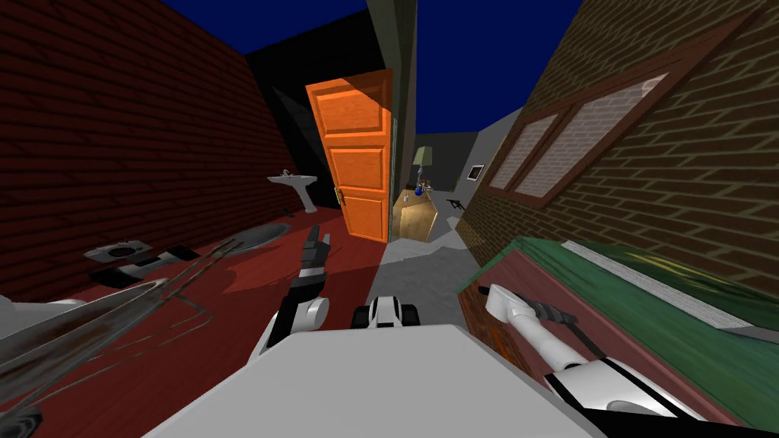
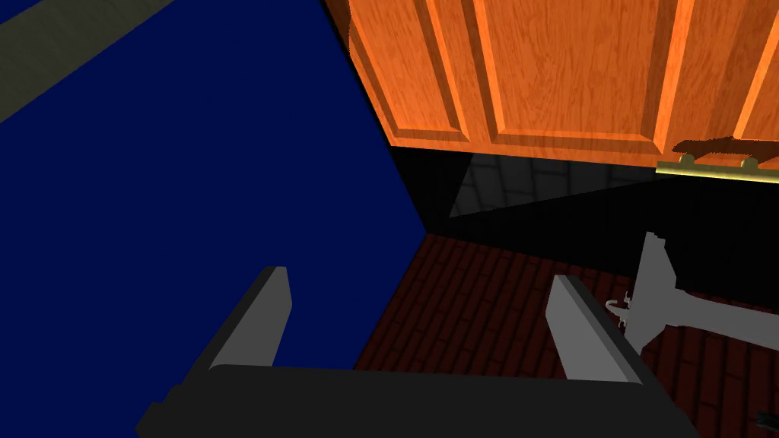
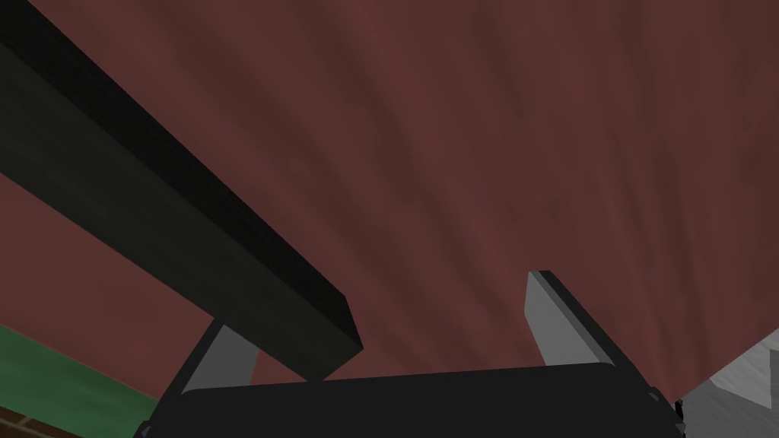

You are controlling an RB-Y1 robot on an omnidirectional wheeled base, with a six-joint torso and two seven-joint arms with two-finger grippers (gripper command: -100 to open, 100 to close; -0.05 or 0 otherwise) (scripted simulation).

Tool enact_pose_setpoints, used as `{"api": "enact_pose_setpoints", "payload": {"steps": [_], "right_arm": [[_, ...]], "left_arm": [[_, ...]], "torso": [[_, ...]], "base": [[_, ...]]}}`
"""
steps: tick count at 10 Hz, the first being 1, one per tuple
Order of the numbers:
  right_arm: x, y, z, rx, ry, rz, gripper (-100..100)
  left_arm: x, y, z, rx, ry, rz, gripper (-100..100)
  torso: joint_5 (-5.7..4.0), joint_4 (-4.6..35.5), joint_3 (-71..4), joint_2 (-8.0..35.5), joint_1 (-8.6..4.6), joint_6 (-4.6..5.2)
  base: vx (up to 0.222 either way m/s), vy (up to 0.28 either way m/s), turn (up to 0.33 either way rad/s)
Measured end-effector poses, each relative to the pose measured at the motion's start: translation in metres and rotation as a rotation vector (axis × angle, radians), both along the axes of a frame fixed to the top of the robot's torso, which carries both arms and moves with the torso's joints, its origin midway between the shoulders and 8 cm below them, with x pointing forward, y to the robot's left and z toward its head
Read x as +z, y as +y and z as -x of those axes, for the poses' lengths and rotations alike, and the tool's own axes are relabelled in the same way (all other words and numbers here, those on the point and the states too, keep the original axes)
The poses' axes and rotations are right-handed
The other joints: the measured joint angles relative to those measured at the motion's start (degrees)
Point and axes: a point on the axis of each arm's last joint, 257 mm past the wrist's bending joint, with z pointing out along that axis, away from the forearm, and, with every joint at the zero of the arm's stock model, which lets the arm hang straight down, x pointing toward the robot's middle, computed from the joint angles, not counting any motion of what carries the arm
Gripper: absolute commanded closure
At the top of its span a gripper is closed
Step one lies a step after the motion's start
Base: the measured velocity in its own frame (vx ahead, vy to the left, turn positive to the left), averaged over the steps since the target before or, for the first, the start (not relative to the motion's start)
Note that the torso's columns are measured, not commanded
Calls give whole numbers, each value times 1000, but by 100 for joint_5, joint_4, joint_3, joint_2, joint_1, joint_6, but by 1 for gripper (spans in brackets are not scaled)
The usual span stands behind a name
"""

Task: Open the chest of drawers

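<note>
We stand with the chest of drawers close on our right, its reddish-brown front and green top running along the brick wall with the window. Our right arm reaches to it, and the right gripper sits by the handle on that front. From the right wrist, the reddish-brown front lies just ahead of the right gripper, whose fingers stand apart, holding nothing. A dark bar handle crosses in front of one finger, and its end lies in the gap between the two; the other finger stands free beside it. We cannot tell whether either finger touches the bar. Our left arm is raised ahead of us, over the red floor, and the left gripper points toward the orange door. From the left wrist, the left gripper is also spread wide and empty, with the orange door and a white pedestal sink well beyond it.
</note>
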Motion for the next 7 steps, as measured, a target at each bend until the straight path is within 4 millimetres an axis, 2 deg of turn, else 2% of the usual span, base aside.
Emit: {"api": "enact_pose_setpoints", "payload": {"steps": [2,3,4,5,6,7], "right_arm": [[-2,-3,11,-40,0,-12,-100],[-4,-3,12,-44,2,-13,-100],[0,-8,21,-81,1,0,-100],[4,-13,37,-127,5,7,-100],[4,-15,47,-152,7,6,-100],[3,-16,49,-159,6,4,-100]], "left_arm": [[0,0,0,0,0,0,0],[0,0,0,0,0,0,0],[0,0,0,0,0,0,0],[0,0,0,0,0,0,0],[0,0,0,0,0,0,0],[0,0,0,0,0,0,0]], "torso": [[-19,-18,-7,-15,3,59],[-25,-17,1,-1,-4,67],[-8,7,30,53,4,21],[3,15,38,62,21,15],[-1,-1,15,25,32,51],[-6,-14,-2,1,33,75]], "base": [[-4,-4,-5],[-151,2,310],[-220,-12,496],[-113,-13,272],[-20,-8,50],[19,1,-22]]}}
